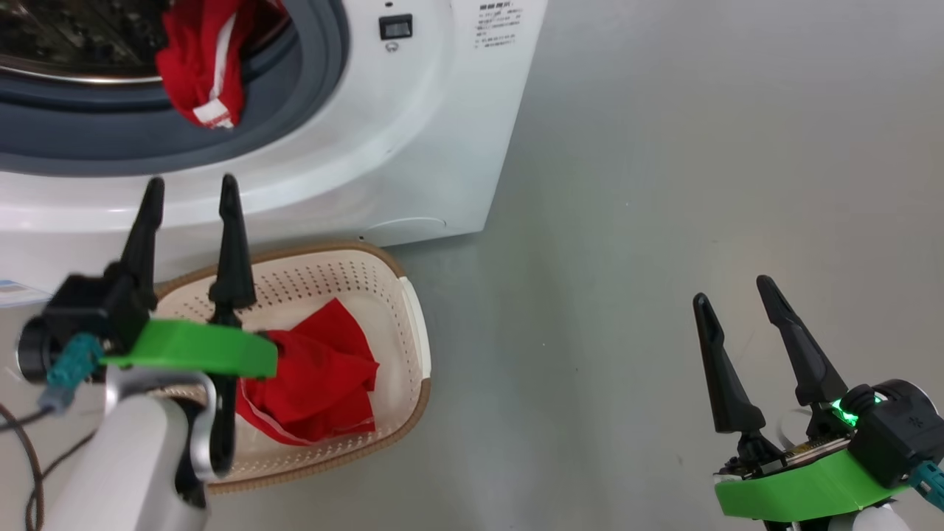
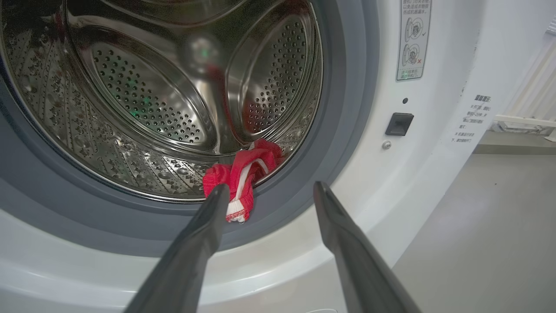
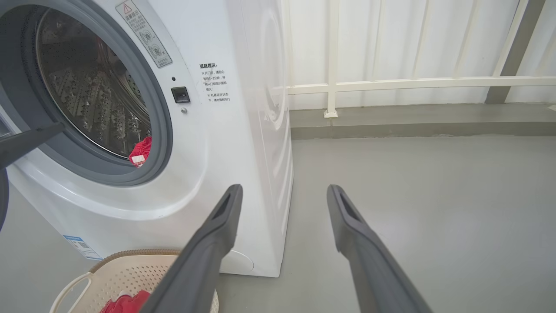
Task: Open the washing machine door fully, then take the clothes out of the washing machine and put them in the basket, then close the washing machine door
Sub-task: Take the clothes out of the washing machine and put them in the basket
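The washing machine (image 1: 413,147) stands with its round opening uncovered; the washing machine door is out of view. One piece of the red clothes (image 1: 199,66) with white trim hangs over the grey gasket at the drum's lower lip (image 2: 243,174) (image 3: 141,152). More red clothes (image 1: 317,383) lie in the basket (image 1: 414,317) on the floor in front of the machine. My left gripper (image 1: 192,184) is open and empty, raised above the basket and pointing at the hanging garment (image 2: 270,186). My right gripper (image 1: 731,290) (image 3: 284,187) hovers open and empty over bare floor to the right.
Grey floor stretches right of the machine. A white railing (image 3: 391,82) on a raised kerb runs behind it. A dark cable (image 1: 22,457) loops by my left forearm. The basket's rim (image 3: 130,254) sits close to the machine's front.
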